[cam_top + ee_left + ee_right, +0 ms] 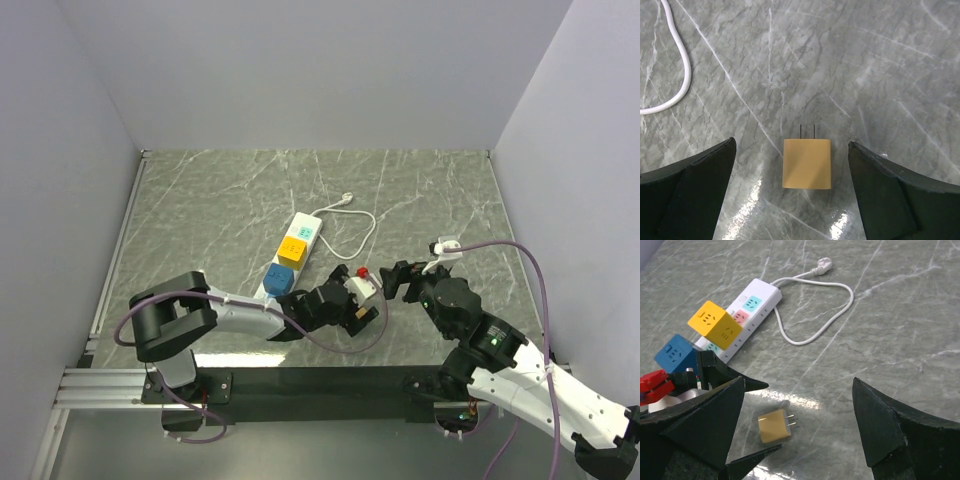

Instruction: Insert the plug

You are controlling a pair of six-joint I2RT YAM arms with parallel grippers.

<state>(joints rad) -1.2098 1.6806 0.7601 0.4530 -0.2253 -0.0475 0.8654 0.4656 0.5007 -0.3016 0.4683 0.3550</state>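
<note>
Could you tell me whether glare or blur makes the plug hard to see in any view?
Left wrist view: the plug is sharp; glare lies on the table beside and below it, not on it. Right wrist view: plug sharp, a glare streak just beyond it, the near fingers dark. Top view: evenly lit, and I can make out the plug.

L end effector (791,145), R end effector (799,381) both spread.

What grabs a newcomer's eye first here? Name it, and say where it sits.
A small tan plug lies flat on the marbled table, prongs pointing away from the wrist. It sits between the fingers of the open left gripper, touching neither. Farther back, the white power strip carries a bright yellow cube and a blue cube, its cord looping beside it.
</note>
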